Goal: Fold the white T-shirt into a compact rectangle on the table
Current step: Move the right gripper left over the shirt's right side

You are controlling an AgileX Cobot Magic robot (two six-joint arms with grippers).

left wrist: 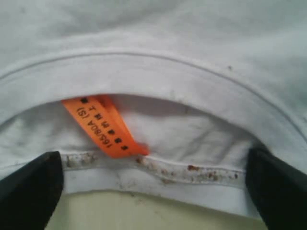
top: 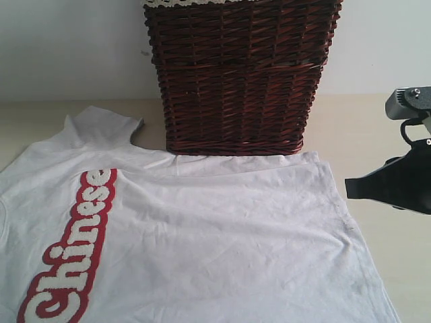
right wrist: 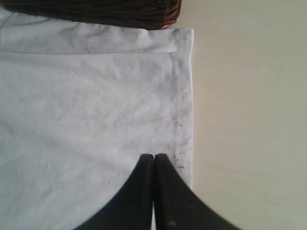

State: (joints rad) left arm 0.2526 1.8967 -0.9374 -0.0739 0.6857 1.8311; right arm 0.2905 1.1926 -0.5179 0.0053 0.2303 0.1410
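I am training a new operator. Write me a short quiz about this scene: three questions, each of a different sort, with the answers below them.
1. True or false: the right gripper has its jaws shut.
2. Where does the orange tag sit? A) inside the collar; B) on a sleeve; C) on the bottom hem.
3. Fill in the missing word: the word "Chinese" on the white T-shirt has a ___ outline.

Key: 1 true; 2 A; 3 red.

wicker basket [top: 239, 81]: dark red-brown, upright | lace lining [top: 188, 3]: at rim
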